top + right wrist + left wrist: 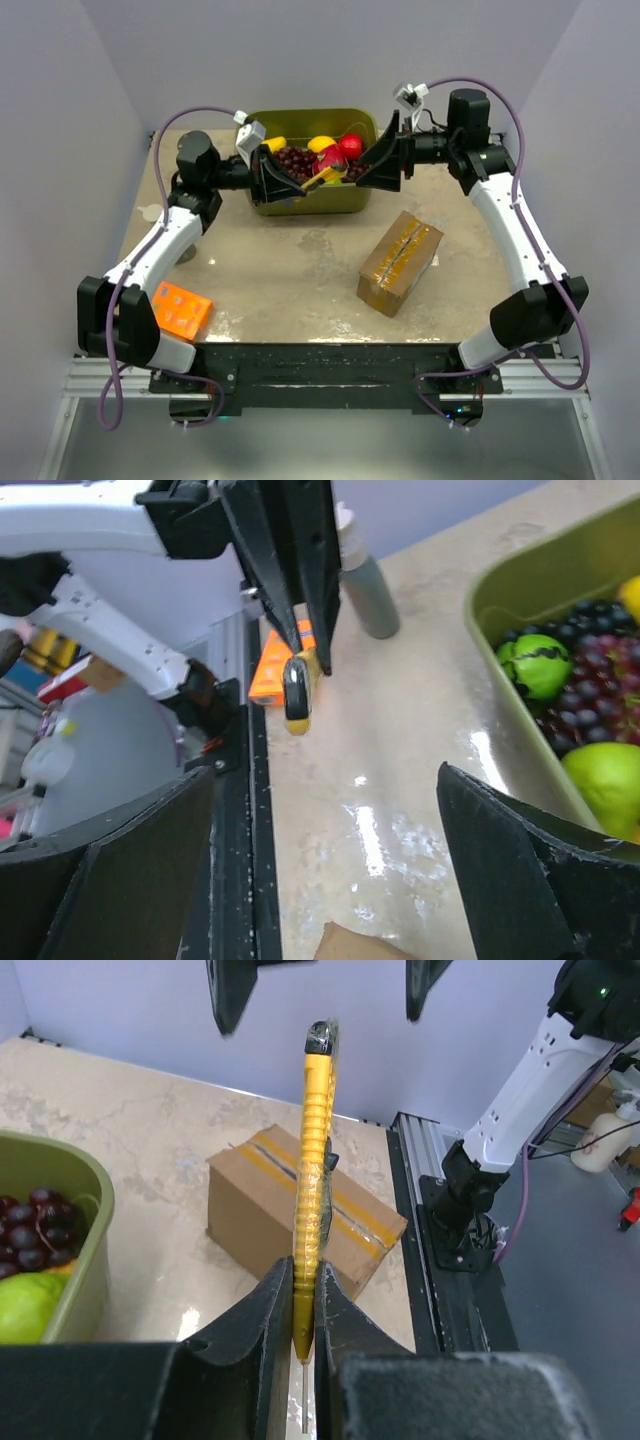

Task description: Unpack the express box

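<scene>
We saw both arms reaching to the far side of the table [290, 270], their grippers facing each other above the olive-green bin [310, 115]. The left gripper [298, 184] was clamped narrowly on a yellow utility knife [325, 176]. In its wrist view the two fingers [270, 1305] pinched the knife's lower end, and the ribbed handle [315, 1160] stood straight out from them. The right gripper [368, 152] stood wide apart and held nothing. From its own camera the jaws framed the left gripper [300, 580] and the knife's tip [297, 695], with clear space on both sides.

The express box [400, 262] lay on the table right of centre, nearer the right arm and well apart from both grippers. It sat at an angle to the table edge with its taped seam facing up, and its flaps looked closed. We could not tell whether the tape had been cut.

In the bin we saw dark grapes [295, 160], a red fruit [350, 145] and a yellow one [322, 143]. The right wrist view also showed a green fruit [540, 665]. A flat orange box [180, 308] lay at the near left, just beside the left arm's base.
</scene>
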Available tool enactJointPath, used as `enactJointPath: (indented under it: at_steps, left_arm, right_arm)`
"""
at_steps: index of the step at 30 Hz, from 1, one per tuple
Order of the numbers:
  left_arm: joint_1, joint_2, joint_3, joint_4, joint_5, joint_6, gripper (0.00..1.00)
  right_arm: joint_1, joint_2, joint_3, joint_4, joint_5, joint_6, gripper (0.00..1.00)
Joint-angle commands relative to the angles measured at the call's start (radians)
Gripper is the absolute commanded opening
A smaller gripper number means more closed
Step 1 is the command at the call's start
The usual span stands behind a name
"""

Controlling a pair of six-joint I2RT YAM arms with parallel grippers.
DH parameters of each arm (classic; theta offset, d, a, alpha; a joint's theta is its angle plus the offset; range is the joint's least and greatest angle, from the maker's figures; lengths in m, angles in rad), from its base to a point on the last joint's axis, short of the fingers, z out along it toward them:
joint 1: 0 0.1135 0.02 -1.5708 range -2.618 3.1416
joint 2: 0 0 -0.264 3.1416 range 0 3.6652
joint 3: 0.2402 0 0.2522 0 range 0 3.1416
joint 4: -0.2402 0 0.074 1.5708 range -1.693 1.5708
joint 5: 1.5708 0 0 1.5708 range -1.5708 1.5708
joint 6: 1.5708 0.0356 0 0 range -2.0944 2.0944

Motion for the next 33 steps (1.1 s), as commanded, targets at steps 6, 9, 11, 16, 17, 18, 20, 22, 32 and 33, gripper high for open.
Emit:
enactJointPath:
  at_steps: [6,9,11,16,17,18,20,22,32,33]
  left_arm:
    - [0.001,0.042,0.15,0.092,0.017,-0.113,0.0]
    - [0.001,0.058,0.182,0.073,0.022,-0.11,0.0]
    - [0.001,0.07,0.2,0.064,0.023,-0.112,0.0]
    - [-0.003,0.088,0.223,0.076,0.02,-0.126,0.0]
    - [-0.003,0.09,0.225,0.08,0.022,-0.129,0.0]
    - [-0.005,0.091,0.226,0.081,0.022,-0.133,0.0]
    - [-0.013,0.094,0.231,0.086,0.027,-0.141,0.0]
    - [-0.022,0.098,0.235,0.086,0.03,-0.141,0.0]
    - [-0.043,0.108,0.242,0.101,0.034,-0.162,0.0]
    - [-0.043,0.11,0.243,0.103,0.033,-0.165,0.0]
  right_arm:
    - [0.049,-0.04,-0.053,0.3,-0.09,0.181,0.97]
    - [0.069,-0.043,-0.055,0.303,-0.034,0.182,0.99]
    - [0.075,-0.04,-0.055,0.31,0.011,0.208,0.99]
    - [0.104,-0.046,-0.059,0.297,0.06,0.203,0.99]
    - [0.111,-0.049,-0.059,0.27,0.071,0.164,0.99]
    - [0.118,-0.053,-0.061,0.267,0.082,0.152,0.95]
    - [0.123,-0.052,-0.067,0.262,0.079,0.127,0.89]
    - [0.127,-0.044,-0.062,0.259,0.068,0.115,0.82]
    - [0.158,-0.007,-0.018,0.265,0.054,0.084,0.68]
    - [0.161,-0.007,-0.015,0.265,0.051,0.083,0.67]
